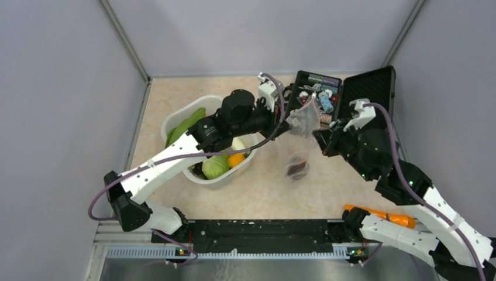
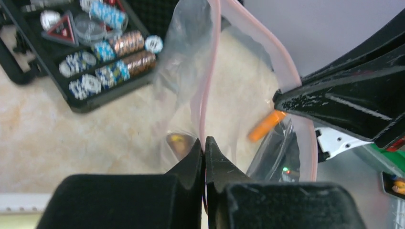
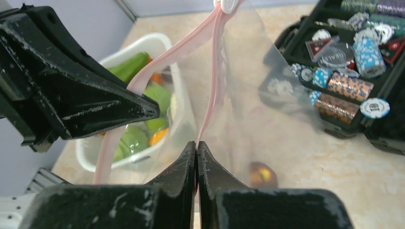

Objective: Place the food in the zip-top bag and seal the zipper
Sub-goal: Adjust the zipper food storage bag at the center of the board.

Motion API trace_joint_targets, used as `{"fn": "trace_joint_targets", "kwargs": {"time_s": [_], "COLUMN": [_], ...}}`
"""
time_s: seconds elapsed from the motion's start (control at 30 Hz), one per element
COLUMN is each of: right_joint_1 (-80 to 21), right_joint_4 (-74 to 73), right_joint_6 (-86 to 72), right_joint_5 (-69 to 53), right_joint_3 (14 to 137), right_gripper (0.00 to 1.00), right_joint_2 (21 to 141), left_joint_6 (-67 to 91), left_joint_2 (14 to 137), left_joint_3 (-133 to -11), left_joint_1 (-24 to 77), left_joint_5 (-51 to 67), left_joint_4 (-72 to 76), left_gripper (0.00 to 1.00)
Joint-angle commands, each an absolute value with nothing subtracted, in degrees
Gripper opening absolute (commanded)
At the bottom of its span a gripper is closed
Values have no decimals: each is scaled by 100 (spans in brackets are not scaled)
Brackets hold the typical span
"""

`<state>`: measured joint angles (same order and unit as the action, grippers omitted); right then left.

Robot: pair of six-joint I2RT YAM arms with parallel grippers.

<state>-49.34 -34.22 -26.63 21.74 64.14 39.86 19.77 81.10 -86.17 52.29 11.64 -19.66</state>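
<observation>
The clear zip-top bag (image 1: 299, 140) hangs above the table between my two grippers, mouth up and open. My left gripper (image 2: 205, 140) is shut on one side of the pink zipper strip (image 2: 206, 90). My right gripper (image 3: 197, 143) is shut on the other side of the strip (image 3: 210, 95). A dark purple round piece (image 1: 297, 166) lies in the bottom of the bag and shows in the right wrist view (image 3: 261, 174). An orange carrot (image 1: 391, 218) lies on the table at the near right. Green cabbages (image 1: 215, 166) and leafy pieces (image 1: 186, 124) sit in the white tub (image 1: 175, 117).
An open black case (image 1: 327, 93) with blue-and-white chips stands at the back right, just behind the bag. The white tub stands at the left under my left arm. Grey walls close in both sides and the back.
</observation>
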Motion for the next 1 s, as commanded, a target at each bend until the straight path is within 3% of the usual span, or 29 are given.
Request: {"fn": "trace_joint_targets", "kwargs": {"time_s": [0.0,0.23,0.5,0.8,0.97], "right_joint_1": [-4927,-4922,-4924,-4929,-4924], "right_joint_4": [-3417,-3516,-3644,-3553,-2867], "right_joint_6": [-2771,-2395,-1881,-2283,-2342], "right_joint_5": [2565,2711,2800,2325,1952], "right_joint_3": [6300,6720,7342,6359,6087], "right_gripper": [0,0,0,0,0], "right_joint_2": [3991,4285,4601,5312,5455], "left_joint_6": [2130,2509,2701,2939,2979], "left_joint_2": [7980,7674,7677,7619,7371], "left_joint_3": [-8006,-7296,-7474,-6223,-5891], "left_joint_1": [5195,5186,5181,5095,4863], "left_joint_5": [1025,494,1047,-351,-588], "left_joint_4": [-1742,-1379,-829,-843,-831], "left_gripper": [0,0,0,0,6]}}
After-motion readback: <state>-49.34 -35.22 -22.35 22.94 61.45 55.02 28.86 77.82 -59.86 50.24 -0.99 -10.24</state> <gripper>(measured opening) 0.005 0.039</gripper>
